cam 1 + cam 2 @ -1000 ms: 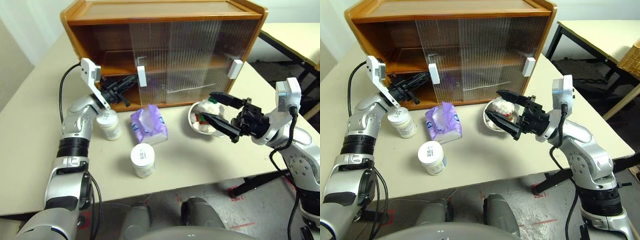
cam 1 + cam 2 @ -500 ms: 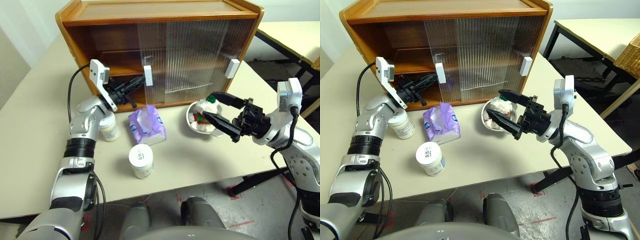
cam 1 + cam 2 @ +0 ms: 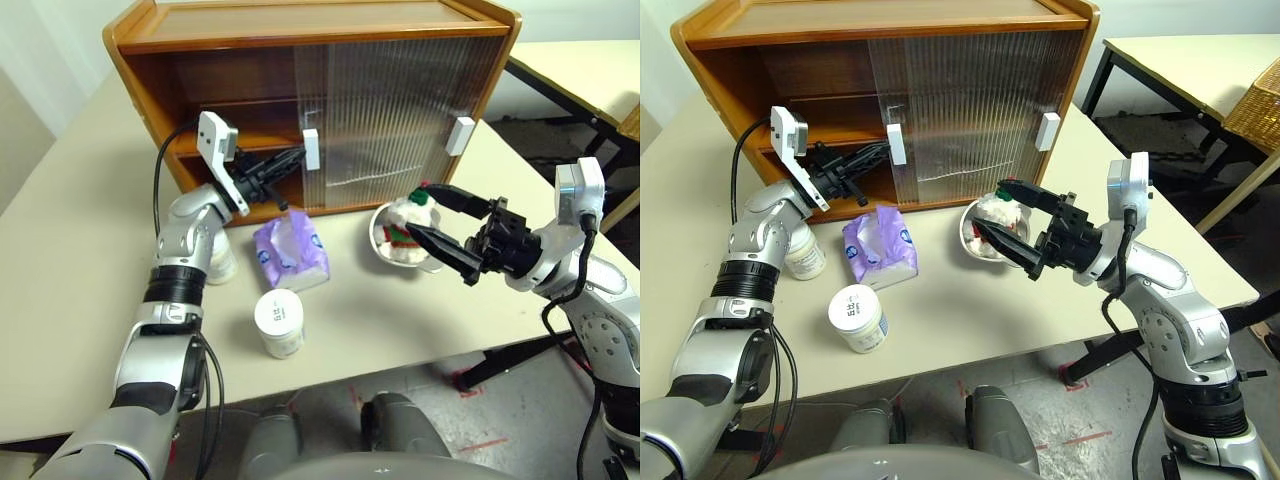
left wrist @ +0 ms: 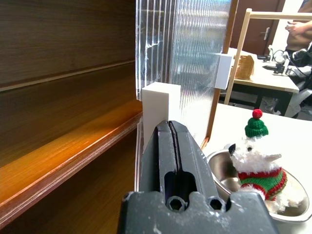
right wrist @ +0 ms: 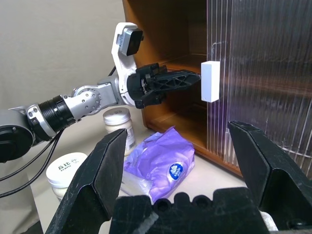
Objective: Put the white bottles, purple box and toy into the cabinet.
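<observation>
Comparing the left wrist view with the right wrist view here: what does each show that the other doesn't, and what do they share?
Left wrist view alone: the toy sitting in a metal bowl, a far table with a wicker basket, and a person's arm in the background.

Right wrist view alone: the purple box lying in front of the cabinet, two white bottles beside it, and the open right gripper.

Both: the shut left gripper with its tip at the white handle of the ribbed sliding door, and the cabinet's open wooden interior.
</observation>
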`<state>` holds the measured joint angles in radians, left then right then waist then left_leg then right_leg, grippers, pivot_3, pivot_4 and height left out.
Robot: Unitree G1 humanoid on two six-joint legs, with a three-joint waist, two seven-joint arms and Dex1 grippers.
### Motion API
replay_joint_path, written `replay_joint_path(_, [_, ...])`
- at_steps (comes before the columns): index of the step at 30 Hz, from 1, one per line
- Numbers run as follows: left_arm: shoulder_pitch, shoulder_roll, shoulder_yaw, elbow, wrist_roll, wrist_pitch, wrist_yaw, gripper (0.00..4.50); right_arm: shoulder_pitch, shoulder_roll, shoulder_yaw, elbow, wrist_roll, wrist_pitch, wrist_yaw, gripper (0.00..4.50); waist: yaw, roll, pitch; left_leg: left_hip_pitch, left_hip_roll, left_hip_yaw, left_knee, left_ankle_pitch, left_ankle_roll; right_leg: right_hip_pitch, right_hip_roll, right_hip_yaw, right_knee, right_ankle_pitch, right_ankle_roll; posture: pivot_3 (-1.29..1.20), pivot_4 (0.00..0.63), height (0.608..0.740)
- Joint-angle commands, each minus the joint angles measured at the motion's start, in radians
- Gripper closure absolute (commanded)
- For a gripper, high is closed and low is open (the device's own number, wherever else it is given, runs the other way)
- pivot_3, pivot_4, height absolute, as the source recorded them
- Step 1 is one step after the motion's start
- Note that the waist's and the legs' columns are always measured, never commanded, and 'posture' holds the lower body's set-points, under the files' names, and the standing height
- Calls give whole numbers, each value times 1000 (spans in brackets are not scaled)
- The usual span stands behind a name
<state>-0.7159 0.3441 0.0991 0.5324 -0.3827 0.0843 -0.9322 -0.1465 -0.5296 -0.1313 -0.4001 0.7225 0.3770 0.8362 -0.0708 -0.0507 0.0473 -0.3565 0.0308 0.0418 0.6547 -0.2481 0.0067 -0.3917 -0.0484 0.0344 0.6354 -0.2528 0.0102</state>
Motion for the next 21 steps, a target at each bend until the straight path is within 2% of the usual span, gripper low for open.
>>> replay_joint_path(1, [-6,-9,-7,32,23,-16,8,4461,-3,-4,-11,-16,1,-6,-3,0,0,0,0,0,0,0,0,0,0,0,0,0,0,0,0,-117,0,740])
replay_joint_path(21, [-82,-69,-11,176,56,-80,5,4461,-8,6,-6,-8,-7,-19,-8,0,0,0,0,0,-1,0,0,0,0,0,0,0,0,0,0,-127,0,740])
